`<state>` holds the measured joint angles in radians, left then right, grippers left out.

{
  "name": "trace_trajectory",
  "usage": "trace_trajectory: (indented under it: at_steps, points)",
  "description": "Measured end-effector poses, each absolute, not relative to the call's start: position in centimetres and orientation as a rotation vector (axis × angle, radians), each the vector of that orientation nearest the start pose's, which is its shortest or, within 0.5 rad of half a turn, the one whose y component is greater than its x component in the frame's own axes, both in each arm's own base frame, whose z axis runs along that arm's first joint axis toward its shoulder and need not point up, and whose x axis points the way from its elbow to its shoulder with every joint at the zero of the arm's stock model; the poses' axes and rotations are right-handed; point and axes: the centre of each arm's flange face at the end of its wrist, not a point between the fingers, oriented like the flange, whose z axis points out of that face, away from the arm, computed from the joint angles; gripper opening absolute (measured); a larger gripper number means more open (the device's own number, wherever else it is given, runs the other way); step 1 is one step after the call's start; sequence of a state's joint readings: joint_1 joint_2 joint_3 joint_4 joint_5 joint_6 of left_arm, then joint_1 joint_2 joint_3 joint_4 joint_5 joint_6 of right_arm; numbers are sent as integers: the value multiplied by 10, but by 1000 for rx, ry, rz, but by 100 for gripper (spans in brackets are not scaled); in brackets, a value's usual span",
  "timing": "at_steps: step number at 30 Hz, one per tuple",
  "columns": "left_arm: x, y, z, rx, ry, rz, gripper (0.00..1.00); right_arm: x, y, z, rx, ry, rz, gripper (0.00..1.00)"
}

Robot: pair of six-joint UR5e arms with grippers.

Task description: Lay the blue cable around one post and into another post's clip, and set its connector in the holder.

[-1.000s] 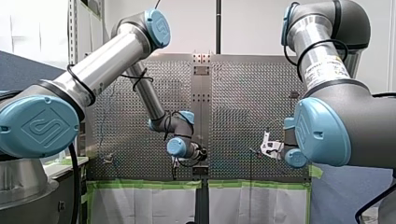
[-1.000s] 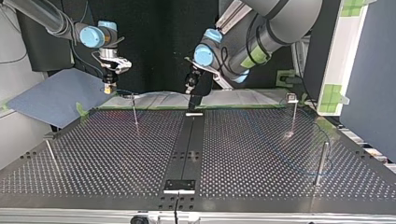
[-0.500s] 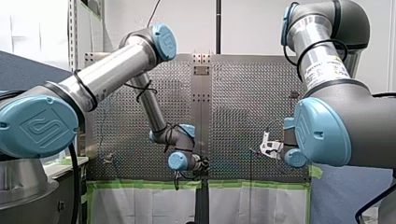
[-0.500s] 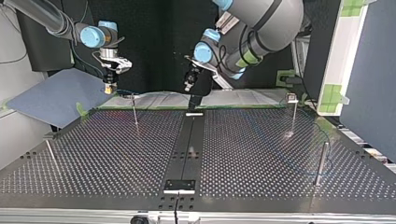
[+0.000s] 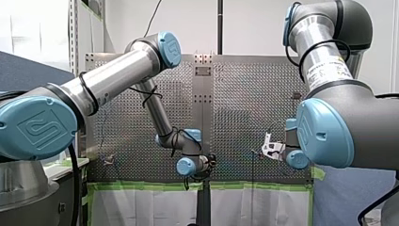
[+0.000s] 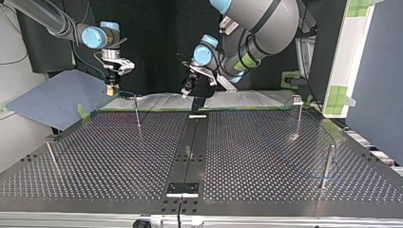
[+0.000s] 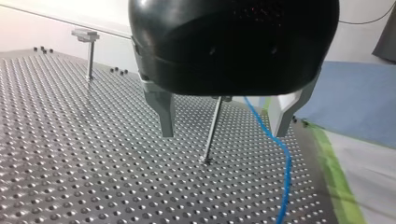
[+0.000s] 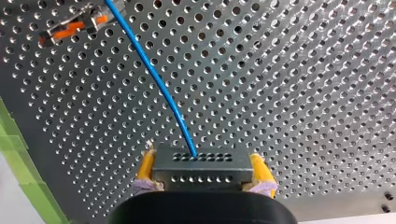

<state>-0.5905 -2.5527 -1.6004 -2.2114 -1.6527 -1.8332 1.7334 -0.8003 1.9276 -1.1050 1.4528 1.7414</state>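
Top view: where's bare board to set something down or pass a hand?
Barest: near left, between centre strip and edge post. Right half has a clip post and a stout post. Crowded: far edge, with my right tool holding the connector, blue cable, thin post, my left tool.

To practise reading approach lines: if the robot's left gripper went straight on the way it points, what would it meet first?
Probably the thin post, standing ahead between the open fingers of the left gripper; the blue cable hangs just aside. Depth is unclear.

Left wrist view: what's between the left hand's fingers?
Left wrist view: a thin post, standing on the table ahead, shows in the gap of the open left hand; the blue cable runs beside it.
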Motion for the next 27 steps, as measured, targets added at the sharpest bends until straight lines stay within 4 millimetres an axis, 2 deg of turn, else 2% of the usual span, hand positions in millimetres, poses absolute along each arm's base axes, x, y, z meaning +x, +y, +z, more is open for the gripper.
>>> trace_trajectory:
  at_steps: [13, 20, 27]
  points:
    - [475, -480, -32, 221, 1544, -582, 100, 234, -530, 12, 1362, -1223, 1523, 0]
    - [467, -483, -49, 236, 1547, -573, 100, 234, -531, 12, 1360, -1221, 1524, 0]
    - [461, -482, -55, 264, 1574, -524, 100, 234, -532, 12, 1360, -1220, 1524, 0]
